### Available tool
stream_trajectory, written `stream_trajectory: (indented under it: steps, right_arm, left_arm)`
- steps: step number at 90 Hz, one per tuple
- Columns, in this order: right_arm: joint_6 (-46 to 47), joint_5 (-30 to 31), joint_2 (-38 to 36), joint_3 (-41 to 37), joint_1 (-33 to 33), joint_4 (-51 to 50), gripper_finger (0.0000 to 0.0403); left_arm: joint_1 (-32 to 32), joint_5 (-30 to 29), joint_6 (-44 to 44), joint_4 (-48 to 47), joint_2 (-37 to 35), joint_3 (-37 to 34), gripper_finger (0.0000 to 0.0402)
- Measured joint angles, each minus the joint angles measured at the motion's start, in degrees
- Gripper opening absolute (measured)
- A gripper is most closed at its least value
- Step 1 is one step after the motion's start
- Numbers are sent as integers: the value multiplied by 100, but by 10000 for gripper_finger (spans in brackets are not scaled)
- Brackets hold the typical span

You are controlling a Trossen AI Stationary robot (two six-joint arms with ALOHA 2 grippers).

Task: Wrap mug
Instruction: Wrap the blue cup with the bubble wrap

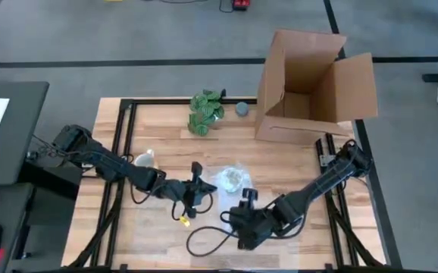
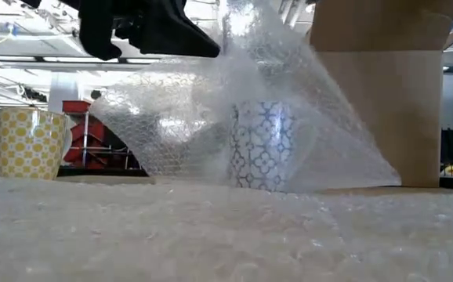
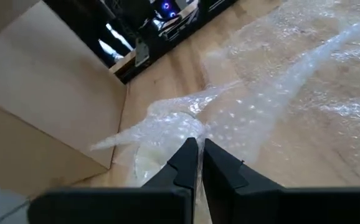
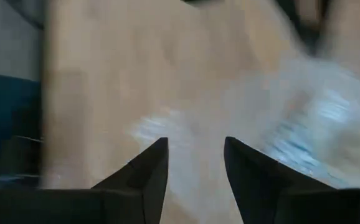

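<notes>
Standing upright near the middle of the wooden table (image 1: 280, 148), the mug (image 2: 262, 145) was draped in a clear sheet of bubble wrap (image 2: 211, 117) that rose over it like a tent. It was a small white cylinder with a blue lattice pattern on its side, and it looked like glazed ceramic: stiff, fairly heavy for its size, smooth enough to slip, and breakable if knocked over. I judged it best held through the wrap around its straight wall, or left standing while the sheet was worked around it.

The wrap was thin, soft and springy, with a pebbled surface; it would crumple easily and slide on the glaze, and it should be taken by a gathered edge rather than flat.

The left hand (image 3: 197, 163) sat just left of the mug, its dark fingers pressed together on a bunched fold of the wrap. The right hand (image 4: 195, 171) hovered over the sheet on the near side of the mug, fingers spread apart and holding nothing.

A stiff cardboard box (image 1: 310, 80) stood open at the far right of the table. A yellow patterned cup (image 2: 29, 142) stood to the left, and a green leafy bunch (image 1: 205, 111) and a small grey ball (image 1: 242, 108) lay toward the far edge.
</notes>
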Motion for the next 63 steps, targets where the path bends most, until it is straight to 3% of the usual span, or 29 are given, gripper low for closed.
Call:
stream_trajectory:
  steps: [8,18,49,63]
  right_arm:
    - [-307,-36,9,2,3,549,143]
    - [-373,-57,28,0,-135,549,143]
    - [-35,-8,28,-530,-708,1039,143]
    - [298,362,37,-620,-795,708,135]
  left_arm:
    - [69,-2,-108,1,2,0,0]
    - [122,-2,-161,7,4,0,0]
    - [184,-9,-355,259,9,0,0]
    - [184,-7,-448,269,9,0,0]
